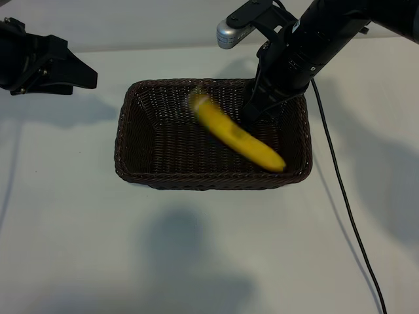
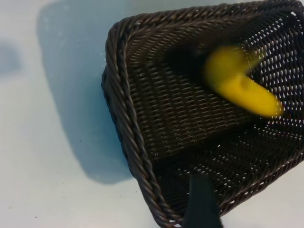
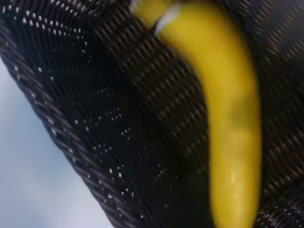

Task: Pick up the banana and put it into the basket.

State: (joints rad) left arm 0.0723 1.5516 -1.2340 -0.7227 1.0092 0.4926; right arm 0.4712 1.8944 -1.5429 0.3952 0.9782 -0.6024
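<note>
The yellow banana is a blurred streak slanting across the inside of the dark brown wicker basket, just off its floor. My right gripper hangs over the basket's back right corner, just above the banana's middle and open, with the fruit loose below it. The right wrist view shows the banana close up against the weave. My left gripper is parked open at the far left, clear of the basket. Its wrist view shows the banana, the basket's braided rim and one dark finger.
A black cable runs from the right arm down the white table to the front right. A silver camera sticks out from the right arm above the basket's back edge. White table surrounds the basket on all sides.
</note>
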